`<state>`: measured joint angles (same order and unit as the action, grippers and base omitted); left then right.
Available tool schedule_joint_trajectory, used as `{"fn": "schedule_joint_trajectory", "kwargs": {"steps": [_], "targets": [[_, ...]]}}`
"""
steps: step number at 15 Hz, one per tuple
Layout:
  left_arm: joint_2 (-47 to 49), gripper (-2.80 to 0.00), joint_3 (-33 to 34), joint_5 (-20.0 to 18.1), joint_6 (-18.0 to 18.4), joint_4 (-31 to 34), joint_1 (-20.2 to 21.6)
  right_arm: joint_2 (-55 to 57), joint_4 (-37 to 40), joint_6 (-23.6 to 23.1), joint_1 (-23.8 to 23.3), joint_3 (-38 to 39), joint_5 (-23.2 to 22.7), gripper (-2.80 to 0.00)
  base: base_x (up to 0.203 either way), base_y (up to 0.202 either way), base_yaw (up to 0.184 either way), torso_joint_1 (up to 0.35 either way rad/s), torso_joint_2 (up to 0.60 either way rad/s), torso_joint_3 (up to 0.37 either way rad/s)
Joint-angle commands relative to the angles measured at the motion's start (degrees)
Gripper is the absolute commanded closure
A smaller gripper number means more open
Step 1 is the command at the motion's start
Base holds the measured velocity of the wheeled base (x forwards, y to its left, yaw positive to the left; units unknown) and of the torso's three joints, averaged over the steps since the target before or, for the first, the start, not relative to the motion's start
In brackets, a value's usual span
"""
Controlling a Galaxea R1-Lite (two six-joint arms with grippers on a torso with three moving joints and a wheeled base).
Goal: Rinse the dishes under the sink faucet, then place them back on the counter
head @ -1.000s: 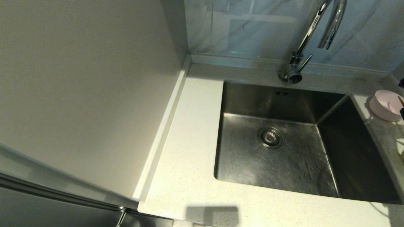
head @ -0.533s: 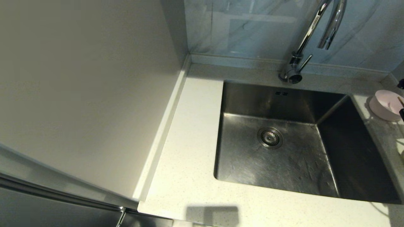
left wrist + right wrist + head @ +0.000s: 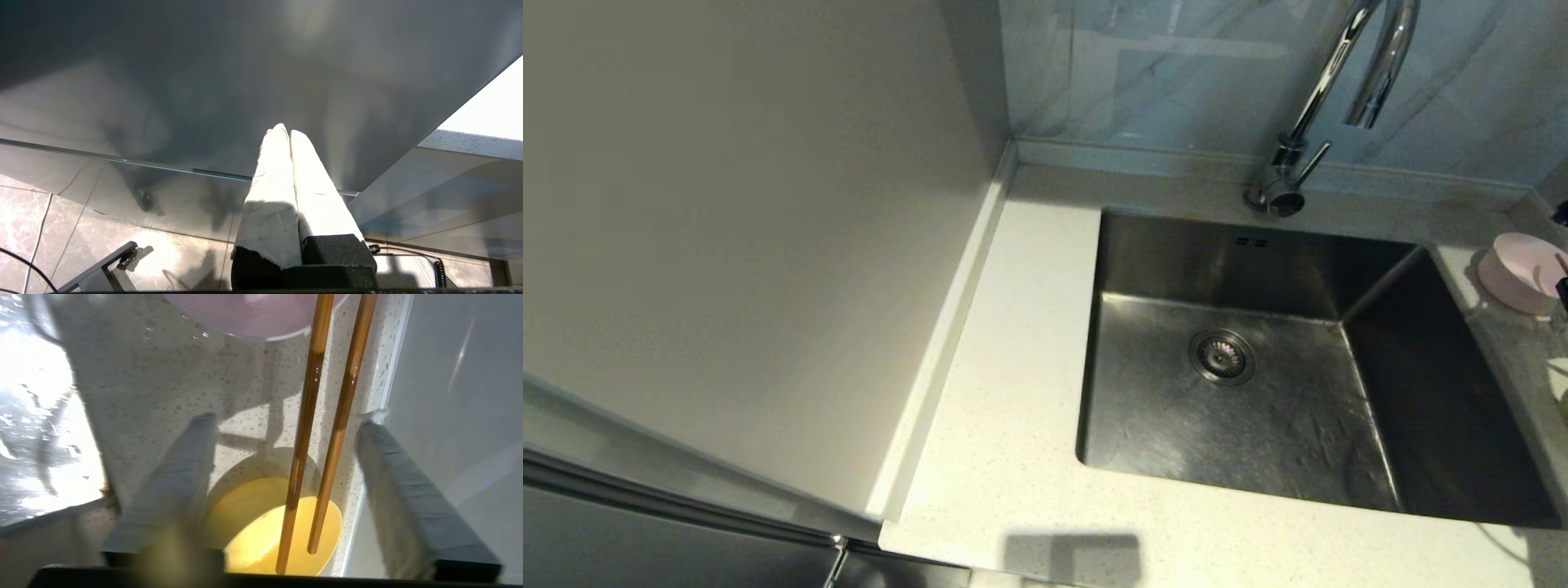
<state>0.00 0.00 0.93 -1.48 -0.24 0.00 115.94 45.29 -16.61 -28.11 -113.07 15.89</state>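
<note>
My right gripper [image 3: 286, 420] hangs open above the counter [image 3: 163, 375] to the right of the sink [image 3: 1176, 425]. Two wet brown chopsticks [image 3: 306, 416] lie between its spread fingers, touching neither. They bridge from the yellow-green bowl [image 3: 253, 526] to the pale pink bowl [image 3: 245, 314]. In the head view only the pink bowl [image 3: 1523, 273] and a dark sliver of this gripper show at the right edge. The faucet [image 3: 1339, 73] stands behind the sink, with no water running. My left gripper [image 3: 286, 130] is shut on nothing, parked low beside a cabinet.
A tall beige panel [image 3: 752, 245] walls off the left side of the counter [image 3: 1013, 367]. The round drain [image 3: 1222, 356] sits in the basin floor. A pale wall [image 3: 457, 396] runs close beside the bowls, along a low raised counter edge.
The dark sliver of my right gripper at the head view's right edge has shrunk a little, drawing rightwards. The bowls and the sink have not moved.
</note>
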Motion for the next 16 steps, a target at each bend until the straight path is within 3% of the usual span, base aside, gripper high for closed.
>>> {"fn": "schedule_joint_trajectory", "kwargs": {"steps": [1,5,6,9,11,14,16], "targets": [[-0.2,0.00,0.0,0.0,0.0,0.0,0.0,-1.7,0.3,0.0,0.0,0.0,-1.6,-2.80,0.000,0.000,0.000,0.000,0.00,0.000],[-0.2,0.00,0.0,0.0,0.0,0.0,0.0,-8.4,0.3,1.4,0.5,0.6,-7.7,-2.80,0.000,0.000,0.000,0.000,0.00,0.000],[-0.2,0.00,0.0,0.0,0.0,0.0,0.0,-10.1,0.3,2.0,0.7,0.6,-8.8,0.00,0.000,0.000,0.000,0.000,0.00,0.000],[-0.2,0.00,0.0,0.0,0.0,0.0,0.0,-13.0,-4.8,3.0,2.7,0.8,-9.8,0.00,0.000,0.000,0.000,0.000,0.00,0.000],[-0.2,0.00,0.0,0.0,0.0,0.0,0.0,-14.5,-11.1,6.2,4.4,1.9,-9.5,0.00,0.000,0.000,0.000,0.000,0.00,0.000],[-0.2,0.00,0.0,0.0,0.0,0.0,0.0,-17.8,-27.1,8.2,6.7,5.7,-9.3,0.00,0.000,0.000,0.000,0.000,0.00,0.000],[-0.2,0.00,0.0,0.0,0.0,0.0,0.0,-21.9,-36.8,8.9,8.4,12.3,-8.9,0.00,0.000,0.000,0.000,0.000,0.00,0.000]]}}
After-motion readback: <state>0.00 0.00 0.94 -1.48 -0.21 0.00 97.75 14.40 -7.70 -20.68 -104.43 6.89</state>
